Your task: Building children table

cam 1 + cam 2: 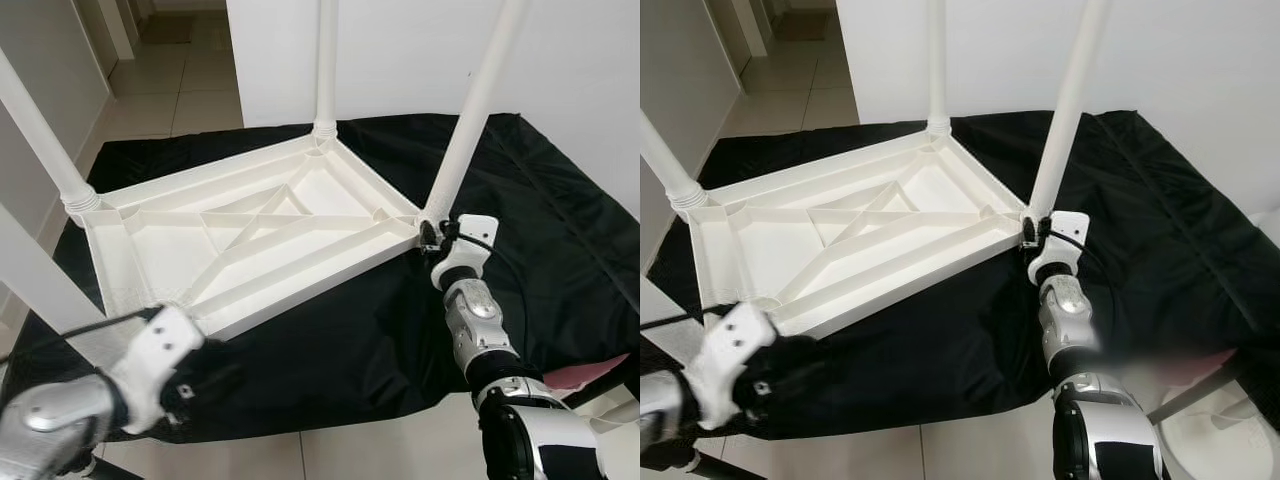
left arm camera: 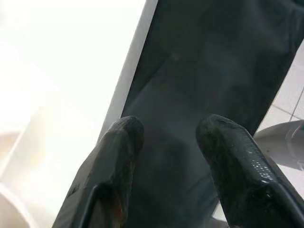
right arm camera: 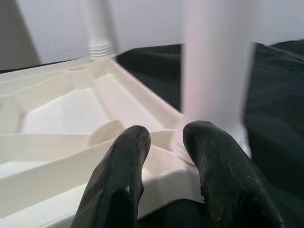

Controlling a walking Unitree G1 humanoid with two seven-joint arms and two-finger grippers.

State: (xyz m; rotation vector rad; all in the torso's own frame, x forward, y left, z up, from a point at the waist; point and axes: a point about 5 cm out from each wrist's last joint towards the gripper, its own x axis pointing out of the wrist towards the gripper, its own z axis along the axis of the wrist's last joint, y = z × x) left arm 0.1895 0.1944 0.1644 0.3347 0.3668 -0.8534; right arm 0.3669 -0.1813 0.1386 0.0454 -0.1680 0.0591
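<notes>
A white plastic children's table (image 1: pixel 250 240) lies upside down on a black cloth (image 1: pixel 560 230), with its white legs pointing up. My right gripper (image 1: pixel 430 238) is at the table's near right corner, at the foot of the leg (image 1: pixel 470 120) fitted there. In the right wrist view its black fingers (image 3: pixel 128 156) stand slightly apart against that corner, and nothing is held between them. My left gripper (image 2: pixel 171 128) is low at the near left corner, open, over the black cloth beside the table's white edge (image 2: pixel 128 76).
Other legs rise at the far corner (image 1: pixel 326 70) and on the left (image 1: pixel 40 130). A white wall (image 1: pixel 400 50) stands behind, with tiled floor (image 1: pixel 190 80) at the far left. Something pink (image 1: pixel 590 375) and a round white object (image 1: pixel 1220 430) lie at the near right.
</notes>
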